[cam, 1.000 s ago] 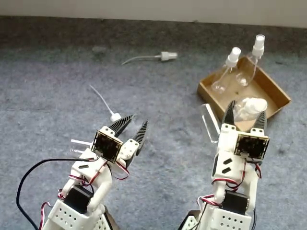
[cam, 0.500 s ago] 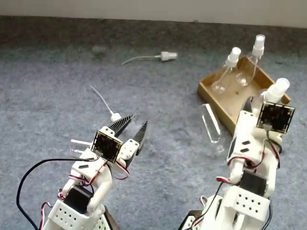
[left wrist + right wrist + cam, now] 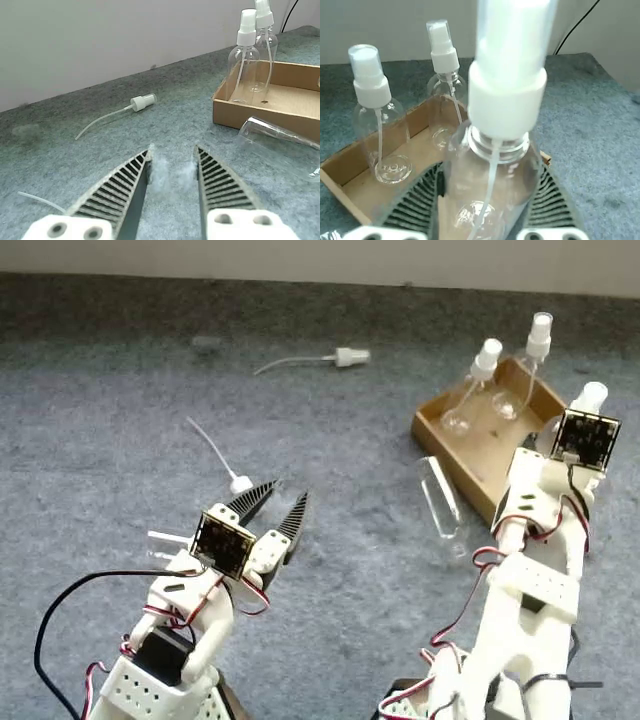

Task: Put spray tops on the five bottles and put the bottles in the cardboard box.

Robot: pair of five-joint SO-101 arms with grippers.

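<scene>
Left gripper [image 3: 288, 492] [image 3: 172, 150]: is hovering low over the grey felt table cover [image 3: 120, 400] at the near left. Its black ribbed fingers [image 3: 120, 187] are staying partly open with nothing between them.
Right gripper [image 3: 487, 180]: is pinching the body of an upright clear plastic bottle with a white spray top [image 3: 590, 398] [image 3: 492, 150], one ribbed finger pressing on each side.
Held bottle: is hanging over the right part of the shallow brown cardboard box [image 3: 450, 465] [image 3: 260, 112] [image 3: 345, 182], with the box floor showing beneath it. Whether its base is touching that floor cannot be told.
Bottles in the box: two clear bottles with white spray tops [image 3: 468, 400] [image 3: 522, 380] [image 3: 245, 55] [image 3: 377, 125] are standing upright side by side at the far corner of the box, their thin tubes reaching down inside.
Uncapped bottle: a clear plastic bottle without a top [image 3: 440, 498] [image 3: 280, 145] is lying on its side on the felt, just beside the box's left wall and outside it.
Far spray top: a loose white spray top with a long thin tube [image 3: 347, 357] [image 3: 142, 101] is lying on the felt at the far middle, well apart from both grippers.
Near spray top: a second white spray top with a thin tube [image 3: 240, 483] is lying just beside the left gripper's fingertips, its tube pointing far and left.
</scene>
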